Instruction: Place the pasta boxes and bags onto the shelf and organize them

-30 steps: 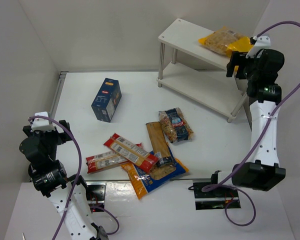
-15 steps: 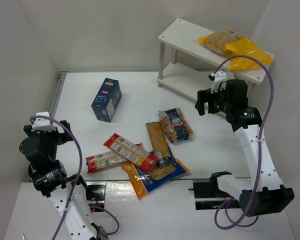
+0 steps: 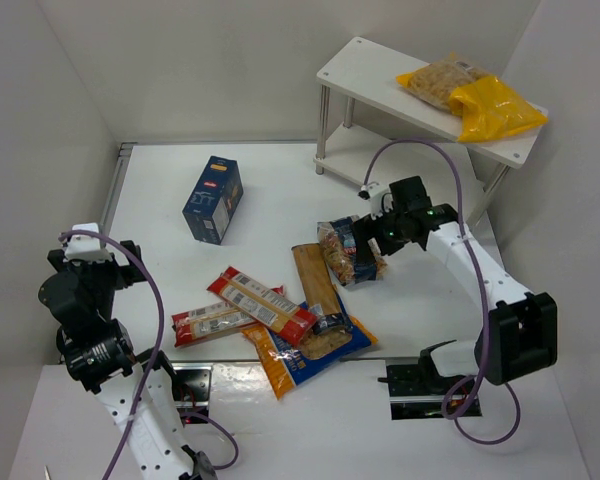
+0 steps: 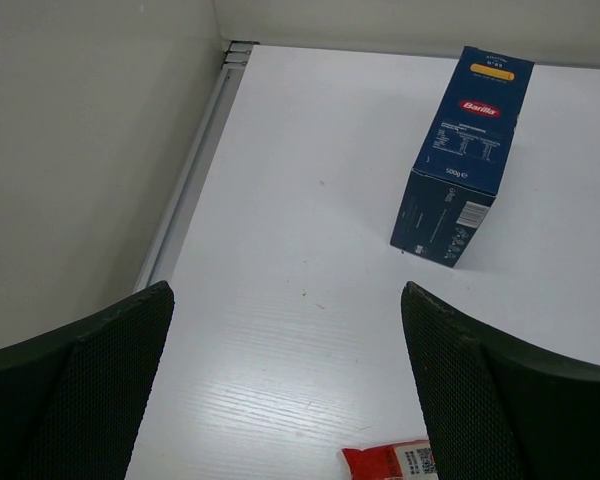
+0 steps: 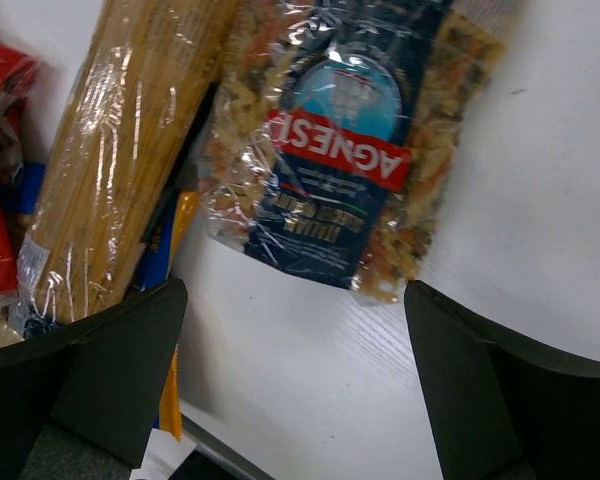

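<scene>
The blue-labelled bag (image 5: 335, 150) lies on the table (image 5: 540, 200) just ahead of the right gripper (image 5: 290, 330), long axis across the jaw line. The gripper gapes wide, empty.

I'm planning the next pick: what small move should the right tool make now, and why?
Probably lower straight down, then close. The right tool hangs open above the small blue-labelled bag, which lies flat on the table, centred ahead of its fingers and not yet gripped.

White table (image 3: 280, 185) with faint wood grain; silver metal strip (image 4: 195, 170) along its left edge; plain white walls (image 3: 180, 70) left, far, right.
</scene>
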You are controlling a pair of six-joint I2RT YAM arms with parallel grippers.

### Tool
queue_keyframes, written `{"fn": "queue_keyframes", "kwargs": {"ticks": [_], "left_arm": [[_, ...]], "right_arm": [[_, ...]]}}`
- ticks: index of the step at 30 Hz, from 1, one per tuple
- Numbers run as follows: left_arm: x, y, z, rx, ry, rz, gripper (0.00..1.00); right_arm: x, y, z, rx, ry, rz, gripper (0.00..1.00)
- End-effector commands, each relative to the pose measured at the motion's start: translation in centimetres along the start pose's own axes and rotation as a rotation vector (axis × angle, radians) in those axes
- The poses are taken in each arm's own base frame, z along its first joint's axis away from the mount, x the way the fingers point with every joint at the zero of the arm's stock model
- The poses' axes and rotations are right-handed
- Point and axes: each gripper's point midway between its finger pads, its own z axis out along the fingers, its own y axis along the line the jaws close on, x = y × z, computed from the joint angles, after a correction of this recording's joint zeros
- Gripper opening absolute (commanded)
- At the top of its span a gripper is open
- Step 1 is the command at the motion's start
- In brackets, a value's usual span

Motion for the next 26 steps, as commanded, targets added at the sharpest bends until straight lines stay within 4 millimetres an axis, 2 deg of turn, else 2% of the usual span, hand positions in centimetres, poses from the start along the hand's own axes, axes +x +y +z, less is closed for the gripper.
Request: {"fn": "queue_keyframes", "kwargs": {"ticks": [1,2,9,12,13,18,19,26], "left_arm": [[-0.6,-0.1,0.3,0.020,-0.012,0.010,1.00],[-0.7,0.0,0.5,0.020,-0.007,0.008,1.00],[0.4,0.0,2.8,0.072,0.090,-0.021,1.00],[1.2,-0.3,3.9,0.107,0.141,-0.031,1.00],[0.8,-0.8,4.0,0.131,0.137,-0.011,1.00],[3.0,-1.5,5.5,0.175,0.259,0.007,1.00],[3.0,-2.3,5.5,0.206,0.258,0.030,1.00],[3.0,-4.0,5.4,0.250,0.251,0.059,1.00]], "right_arm": [[-1.0,1.2,0.8,-0.023,-0.024,-0.056,0.98],[-0.6,1.5,1.0,-0.031,-0.013,-0.062,0.99],[-1.2,1.5,0.8,-0.027,-0.040,-0.061,0.99],[-1.1,1.5,1.0,-0.027,-0.041,-0.052,0.99],[-1.2,1.6,0.8,-0.025,-0.050,-0.054,0.99],[-1.0,1.5,1.1,-0.027,-0.040,-0.052,0.99],[-1.0,1.5,1.1,-0.027,-0.040,-0.052,0.99],[-1.3,1.5,1.1,-0.026,-0.049,-0.054,0.99]]}}
